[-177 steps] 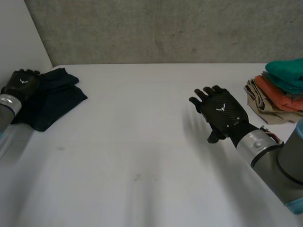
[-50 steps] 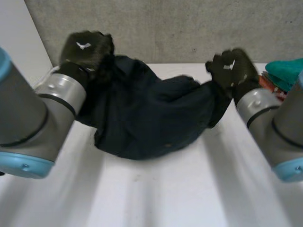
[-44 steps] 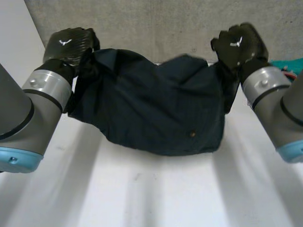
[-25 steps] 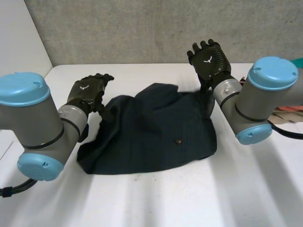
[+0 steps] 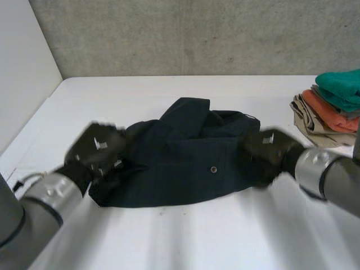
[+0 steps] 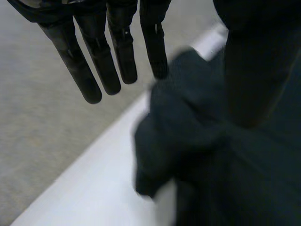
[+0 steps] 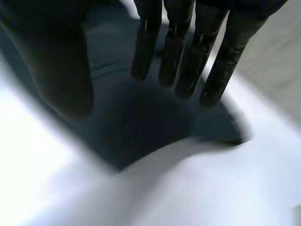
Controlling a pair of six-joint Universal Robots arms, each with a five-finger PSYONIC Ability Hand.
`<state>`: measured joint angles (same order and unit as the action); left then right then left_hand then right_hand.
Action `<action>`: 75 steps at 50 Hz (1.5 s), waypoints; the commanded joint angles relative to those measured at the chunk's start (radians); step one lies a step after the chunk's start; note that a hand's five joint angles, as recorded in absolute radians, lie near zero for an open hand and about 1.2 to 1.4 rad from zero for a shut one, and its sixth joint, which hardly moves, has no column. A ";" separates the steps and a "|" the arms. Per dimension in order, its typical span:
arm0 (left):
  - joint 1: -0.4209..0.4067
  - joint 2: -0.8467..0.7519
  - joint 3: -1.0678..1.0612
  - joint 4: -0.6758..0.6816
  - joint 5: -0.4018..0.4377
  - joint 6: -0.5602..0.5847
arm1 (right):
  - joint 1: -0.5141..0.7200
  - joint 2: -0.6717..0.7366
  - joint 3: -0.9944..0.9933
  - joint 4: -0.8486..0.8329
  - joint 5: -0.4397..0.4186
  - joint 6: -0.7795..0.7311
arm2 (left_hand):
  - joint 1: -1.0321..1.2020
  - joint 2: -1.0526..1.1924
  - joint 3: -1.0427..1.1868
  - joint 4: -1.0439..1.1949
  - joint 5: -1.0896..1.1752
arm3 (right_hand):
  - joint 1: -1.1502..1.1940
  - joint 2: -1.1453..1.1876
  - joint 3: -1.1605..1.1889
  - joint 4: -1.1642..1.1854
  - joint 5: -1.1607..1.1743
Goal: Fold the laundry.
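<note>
Robotics lab or test cell, by the looks: bare concrete wall [image 5: 197,34] at 12 o'clock, plain white table [image 5: 185,242] w/ white side panel [image 5: 22,84] at 10 o'clock, grey robot arms, left arm [image 5: 34,208] at 8 & right arm [image 5: 337,177] at 4, stack of folded cloths [image 5: 332,107] at 2 o'clock.

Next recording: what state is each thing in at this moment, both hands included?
Dark garment: unfolded, lying rumpled on the table.
Left hand: open, fingers straight, at the garment's left edge.
Right hand: open, fingers straight, at the garment's right edge.
Cloth pile: folded, stacked at the table's right side.
</note>
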<state>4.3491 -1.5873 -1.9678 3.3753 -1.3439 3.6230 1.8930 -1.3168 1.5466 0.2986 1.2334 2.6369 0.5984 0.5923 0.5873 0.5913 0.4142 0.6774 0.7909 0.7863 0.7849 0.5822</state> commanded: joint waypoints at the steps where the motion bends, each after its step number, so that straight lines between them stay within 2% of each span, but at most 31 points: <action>1: 0.018 -0.106 -0.033 -0.092 -0.009 0.147 | -0.005 0.030 0.104 0.039 -0.083 -0.008 | 0.182 0.188 0.193 0.189 0.191 | 0.329 0.216 0.221 0.222 0.250; 5: 0.033 -0.191 0.024 -0.120 -0.052 0.148 | 0.009 0.112 0.098 -0.079 -0.078 0.003 | 0.065 0.071 0.076 0.072 0.074 | 0.215 0.102 0.106 0.108 0.136; 8: 0.040 -0.244 0.061 -0.117 -0.086 0.148 | 0.008 0.145 0.079 -0.200 -0.048 0.011 | -0.067 -0.061 -0.056 -0.060 -0.058 | -0.107 -0.220 -0.216 -0.214 -0.186; 10: 0.049 -0.282 0.092 -0.103 -0.103 0.146 | 0.009 0.163 0.067 -0.270 -0.010 0.011 | -0.240 -0.234 -0.229 -0.233 -0.230 | -0.251 -0.365 -0.360 -0.359 -0.330; 17: 0.061 -0.385 0.162 -0.063 -0.110 0.146 | 0.047 0.270 0.009 -0.407 0.070 0.009 | -0.235 -0.229 -0.224 -0.228 -0.225 | -0.302 -0.415 -0.411 -0.409 -0.381; 29: 0.061 -0.467 0.230 0.068 -0.112 0.155 | 0.090 0.418 -0.138 -0.453 0.092 0.011 | -0.144 -0.138 -0.133 -0.137 -0.135 | -0.267 -0.380 -0.376 -0.374 -0.346; 37: 0.060 -0.534 0.288 0.076 -0.112 0.161 | 0.115 0.485 -0.206 -0.487 0.129 0.009 | -0.050 -0.044 -0.039 -0.043 -0.041 | -0.094 -0.207 -0.202 -0.201 -0.173; 41: 0.061 -0.574 0.322 0.076 -0.112 0.161 | 0.117 0.521 -0.238 -0.509 0.149 0.008 | 0.120 0.126 0.131 0.127 0.129 | 0.132 0.018 0.023 0.024 0.053; 42: 0.063 -0.582 0.329 0.076 -0.112 0.161 | 0.117 0.533 -0.250 -0.522 0.158 0.008 | 0.268 0.274 0.279 0.275 0.278 | 0.287 0.173 0.178 0.179 0.207; 45: 0.066 -0.583 0.337 0.079 -0.110 0.161 | 0.117 0.545 -0.267 -0.544 0.169 0.006 | 0.504 0.510 0.515 0.511 0.514 | 0.496 0.382 0.387 0.388 0.416; 46: 0.066 -0.582 0.340 0.082 -0.112 0.161 | 0.117 0.548 -0.278 -0.555 0.173 0.006 | 0.653 0.659 0.664 0.660 0.663 | 0.717 0.603 0.608 0.609 0.637; 48: 0.063 -0.576 0.342 0.084 -0.112 0.161 | 0.117 0.548 -0.286 -0.559 0.178 0.005 | 0.795 0.801 0.806 0.802 0.805 | 0.719 0.605 0.610 0.611 0.640; 53: 0.052 -0.457 0.343 0.081 -0.127 0.146 | 0.117 0.507 -0.306 -0.546 0.189 0.014 | 0.798 0.804 0.809 0.805 0.808 | 0.719 0.605 0.610 0.611 0.640; 58: 0.037 -0.310 0.369 0.070 -0.130 0.114 | 0.112 0.329 -0.321 -0.495 0.187 0.023 | 0.798 0.804 0.809 0.805 0.808 | 0.719 0.605 0.610 0.611 0.640; 62: 0.014 -0.199 0.444 0.032 -0.130 0.045 | 0.104 0.176 -0.411 -0.357 0.181 0.023 | 0.798 0.804 0.809 0.805 0.808 | 0.719 0.605 0.610 0.611 0.640; 66: 0.010 -0.096 0.566 -0.066 -0.130 -0.029 | 0.100 0.056 -0.514 -0.259 0.176 0.023 | 0.798 0.804 0.809 0.805 0.808 | 0.719 0.605 0.610 0.611 0.640; 75: 0.015 0.084 0.767 -0.117 -0.132 -0.133 | 0.103 -0.107 -0.668 -0.228 0.184 0.025 | 0.798 0.804 0.809 0.805 0.808 | 0.719 0.605 0.610 0.611 0.640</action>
<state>4.3590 -1.6027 -1.3123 3.2805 -1.4758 3.5434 1.9935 -1.3320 0.9674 0.0521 1.4125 2.6602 1.1359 1.1966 1.1915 1.1995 0.9840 0.9893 1.1784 1.1842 1.1892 0.9826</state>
